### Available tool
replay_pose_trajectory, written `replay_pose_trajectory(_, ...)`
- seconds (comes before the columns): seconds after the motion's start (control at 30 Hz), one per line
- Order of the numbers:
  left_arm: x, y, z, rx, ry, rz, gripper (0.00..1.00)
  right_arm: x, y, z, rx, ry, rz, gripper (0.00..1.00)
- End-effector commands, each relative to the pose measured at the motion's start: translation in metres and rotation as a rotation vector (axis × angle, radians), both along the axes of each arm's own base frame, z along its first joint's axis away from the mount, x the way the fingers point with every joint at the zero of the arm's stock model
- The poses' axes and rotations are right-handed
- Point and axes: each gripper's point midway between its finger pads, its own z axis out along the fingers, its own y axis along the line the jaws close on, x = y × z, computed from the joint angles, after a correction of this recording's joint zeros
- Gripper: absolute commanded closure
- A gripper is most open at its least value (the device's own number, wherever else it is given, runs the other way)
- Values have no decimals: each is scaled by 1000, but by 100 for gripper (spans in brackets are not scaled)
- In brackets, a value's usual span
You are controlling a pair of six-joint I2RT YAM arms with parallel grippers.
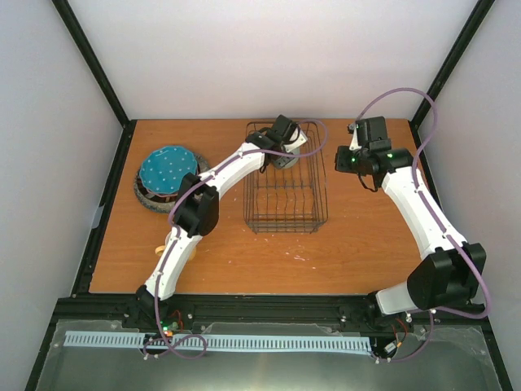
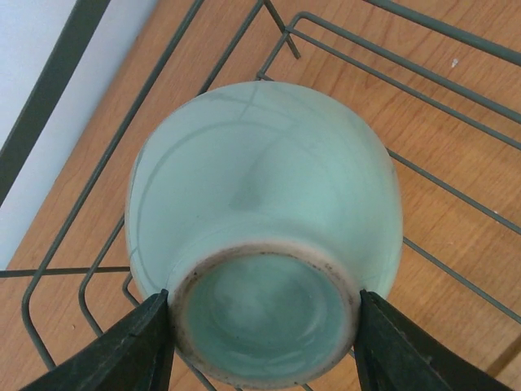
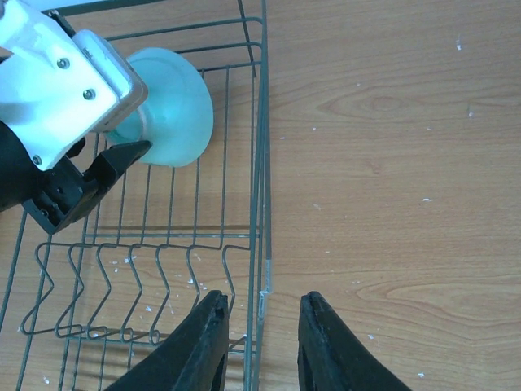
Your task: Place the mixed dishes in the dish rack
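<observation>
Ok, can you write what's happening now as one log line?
left gripper: shut on pale green bowl, at dish rack's far end | right gripper: open, empty

Bright even light, faint shadows; close pale green bowl [image 2: 260, 212] slightly soft.

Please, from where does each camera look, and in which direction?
Top external: above, behind the robot, facing down at the table; left arm, right arm show.
Left wrist: looks along the left gripper at the pale green bowl it clamps.
Right wrist: looks down past the right gripper at the dish rack rim and table.
Both wrist views share bowl and rack.
</observation>
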Motion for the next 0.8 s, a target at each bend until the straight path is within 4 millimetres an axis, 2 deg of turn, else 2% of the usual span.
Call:
replay_pose_trajectory(0.0, 12, -8, -5, -6, -42, -16, 97, 6, 2, 0, 10, 6, 19, 74)
replay_pose_trajectory(0.13, 14, -9, -13, -4, -43, -9, 79, 7, 4, -3, 13, 14, 26, 73)
replay_pose_trajectory(0.37, 14, -10, -22, -9, -32, -6, 59, 9, 6, -7, 11, 27, 34, 73)
replay_pose_trajectory(0.63, 11, -10, -29, -15, -13, 2, 42, 10, 8, -10, 15, 40, 44, 73)
replay_pose_trajectory(0.73, 10, -7, -33, -6, -8, 11, 30, 10, 8, -11, 17, 44, 45, 73)
replay_pose_trajectory(0.77, 10, -6, -34, -5, -3, 15, 30, 10, 8, -11, 17, 43, 44, 73)
